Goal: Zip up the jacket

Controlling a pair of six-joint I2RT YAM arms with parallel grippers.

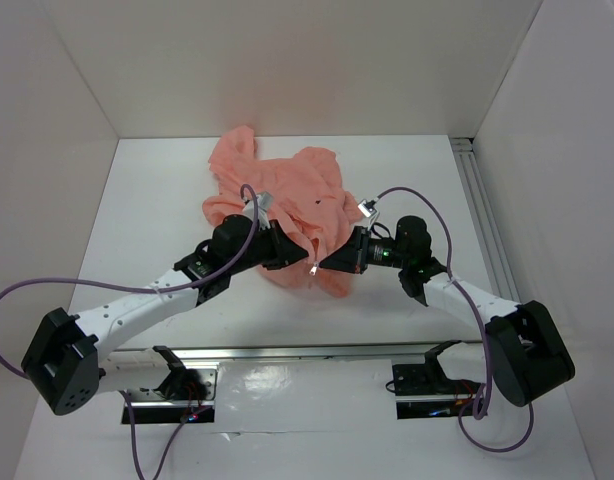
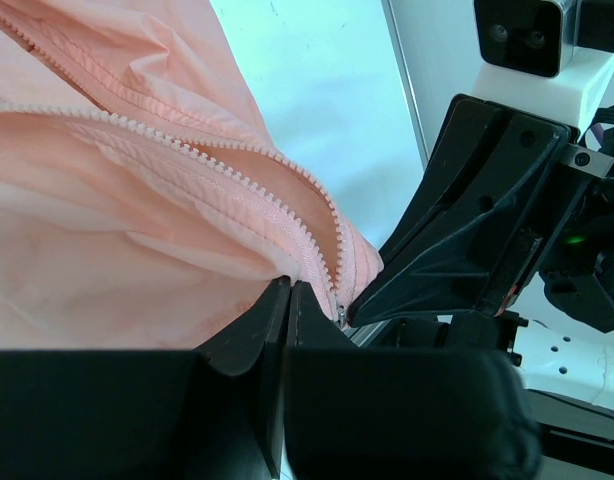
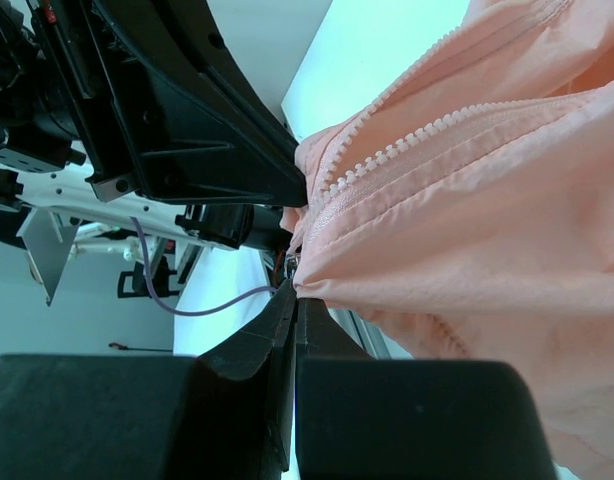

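The salmon-pink jacket (image 1: 287, 195) lies bunched at the middle back of the white table, its near hem lifted off the surface between my two grippers. My left gripper (image 1: 299, 256) is shut on the hem fabric (image 2: 187, 250), just left of the zipper's lower end. The two pale rows of zipper teeth (image 2: 287, 165) stand apart and meet near the small metal slider (image 2: 339, 315). My right gripper (image 1: 329, 263) faces it from the right, shut on the zipper's slider, at its pull. The fingertips of both nearly touch. The small pale pull (image 1: 314, 268) shows between them.
An aluminium rail (image 1: 482, 205) runs along the table's right side, and another rail (image 1: 317, 352) crosses in front of the arm bases. White walls (image 1: 287, 60) enclose the table on three sides. Purple cables (image 1: 137, 290) loop from both arms.
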